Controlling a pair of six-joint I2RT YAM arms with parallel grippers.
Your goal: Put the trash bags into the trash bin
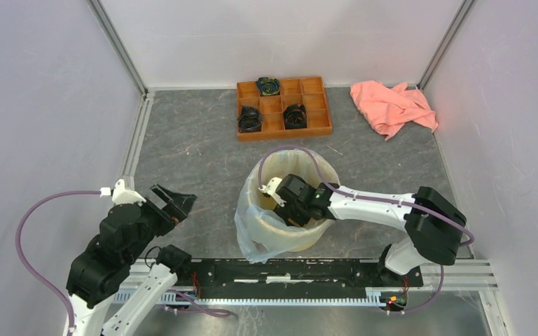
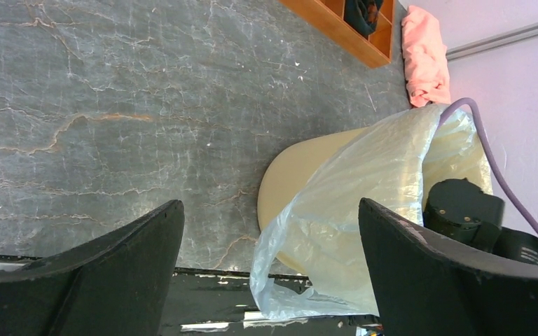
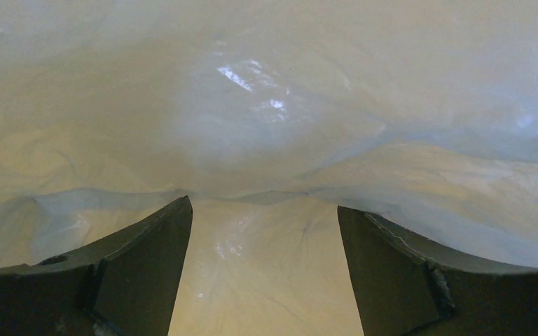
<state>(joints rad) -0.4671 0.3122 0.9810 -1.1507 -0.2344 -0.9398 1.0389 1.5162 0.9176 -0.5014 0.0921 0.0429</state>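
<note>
Hanging wide and empty at the near left, my left claw (image 2: 270, 203) sits apart from the bin (image 2: 287, 182), while my right claw (image 3: 263, 206) is down inside it, also wide and gripping nothing, the bag (image 1: 252, 238) draped over the rim around it and spilling down the near-left side. I judge the bag feather-light, limp, slippery and easily torn, so that bunched overhang is the place to pinch
</note>
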